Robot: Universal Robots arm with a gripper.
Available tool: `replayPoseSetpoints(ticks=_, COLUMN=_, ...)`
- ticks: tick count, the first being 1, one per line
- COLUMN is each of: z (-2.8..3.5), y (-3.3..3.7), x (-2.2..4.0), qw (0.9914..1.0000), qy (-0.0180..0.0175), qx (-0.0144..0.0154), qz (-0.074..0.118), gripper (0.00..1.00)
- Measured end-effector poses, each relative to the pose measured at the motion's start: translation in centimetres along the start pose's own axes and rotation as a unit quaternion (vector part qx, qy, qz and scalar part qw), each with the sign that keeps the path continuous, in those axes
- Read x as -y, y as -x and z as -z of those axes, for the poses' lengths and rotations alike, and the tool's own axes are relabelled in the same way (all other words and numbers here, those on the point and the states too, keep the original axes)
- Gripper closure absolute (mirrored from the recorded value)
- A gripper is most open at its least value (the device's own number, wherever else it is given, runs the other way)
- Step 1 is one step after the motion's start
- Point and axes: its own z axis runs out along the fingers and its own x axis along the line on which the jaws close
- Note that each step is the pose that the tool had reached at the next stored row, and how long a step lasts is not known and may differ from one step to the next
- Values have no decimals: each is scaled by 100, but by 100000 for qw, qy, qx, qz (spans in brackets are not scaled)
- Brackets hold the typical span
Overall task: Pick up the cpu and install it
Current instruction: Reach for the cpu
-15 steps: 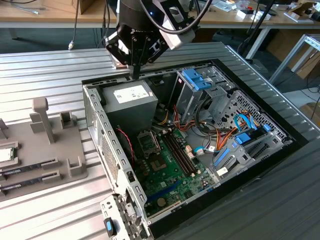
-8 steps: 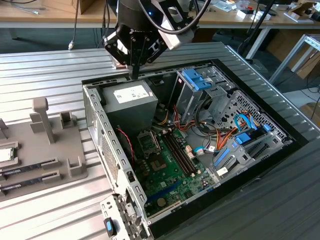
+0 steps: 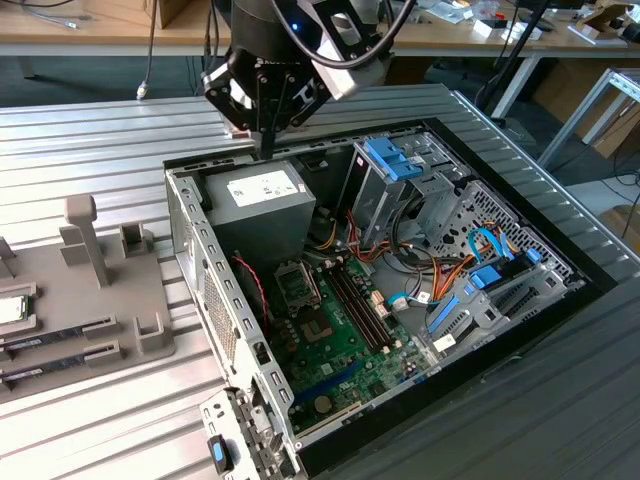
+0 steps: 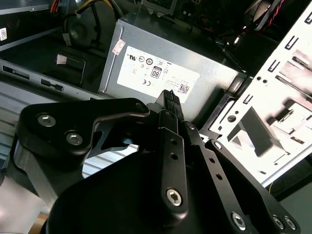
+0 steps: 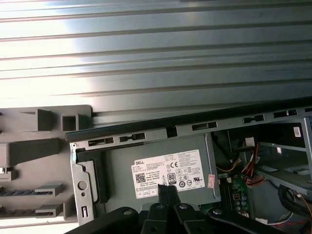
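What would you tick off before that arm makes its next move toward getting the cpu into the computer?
1. Gripper empty: ok, fingers together with nothing between them.
2. Cpu located: ok, it lies on the grey tray at the exterior view's left.
3. Gripper near the cpu: not ok, it hangs over the power supply inside the case.
4. Socket on the motherboard ready: cannot tell whether its frame is open.
5. Way into the case from above: ok, its side is off.
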Motion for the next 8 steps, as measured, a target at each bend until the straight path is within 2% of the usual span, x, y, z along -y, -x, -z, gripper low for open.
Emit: replayPoseSetpoints(ticks=8, z=1, y=-39, x=3, qw=100000, qy=-3, qx=-3, qz=1, gripper=89)
